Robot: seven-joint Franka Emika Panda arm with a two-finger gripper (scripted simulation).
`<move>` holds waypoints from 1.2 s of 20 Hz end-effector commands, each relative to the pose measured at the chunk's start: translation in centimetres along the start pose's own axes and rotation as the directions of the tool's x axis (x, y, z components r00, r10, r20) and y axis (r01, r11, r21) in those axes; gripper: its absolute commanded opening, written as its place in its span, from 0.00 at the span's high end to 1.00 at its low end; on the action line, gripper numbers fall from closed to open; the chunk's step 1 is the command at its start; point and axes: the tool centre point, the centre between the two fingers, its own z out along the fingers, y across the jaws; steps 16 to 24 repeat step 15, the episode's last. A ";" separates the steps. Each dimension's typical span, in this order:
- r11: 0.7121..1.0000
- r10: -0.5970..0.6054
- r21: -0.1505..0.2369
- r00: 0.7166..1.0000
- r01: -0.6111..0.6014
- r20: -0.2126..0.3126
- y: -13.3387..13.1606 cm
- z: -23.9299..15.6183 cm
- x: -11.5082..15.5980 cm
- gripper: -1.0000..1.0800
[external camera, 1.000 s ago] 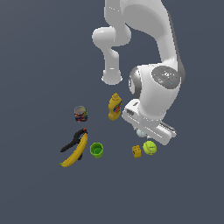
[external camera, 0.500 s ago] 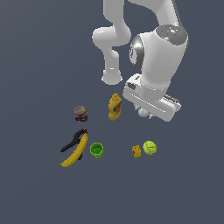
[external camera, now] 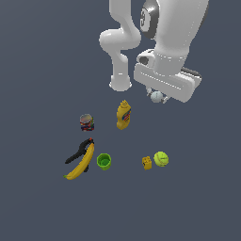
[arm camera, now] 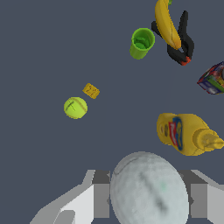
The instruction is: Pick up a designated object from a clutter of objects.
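While the gripper (arm camera: 148,199) clenches the small white ball (arm camera: 148,189) between its fingers, lifted clear above the floor (external camera: 42,56), the mustard bottle (arm camera: 186,133), tennis ball (arm camera: 75,107), yellow block (arm camera: 91,90), green cup (arm camera: 141,43) and banana (arm camera: 166,22) lie below, well apart.

floor (external camera: 42,207): flat, plain, dark slate-blue; same tone edge to edge in exterior view; fills background in wrist view too

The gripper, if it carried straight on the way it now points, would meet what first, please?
Probably bare floor: the gripper, shut on the white ball, points down; nothing seems directly below, with the mustard bottle aside, though depth is unclear.
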 end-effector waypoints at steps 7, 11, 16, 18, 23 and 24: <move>1.000 0.000 0.000 1.000 0.000 0.000 1.9 -4.5 -2.6 1.00; 1.000 0.000 0.000 1.000 0.000 0.001 2.4 -5.7 -3.2 1.00; 1.000 0.000 0.000 1.000 0.000 0.001 2.5 -6.0 -3.4 1.00; 1.000 0.000 0.000 1.000 0.000 0.001 2.5 -6.0 -3.4 1.00; 1.000 0.000 0.000 1.000 0.000 0.001 2.5 -6.0 -3.4 1.00; 1.000 0.000 0.000 1.000 0.000 0.001 2.5 -6.0 -3.4 1.00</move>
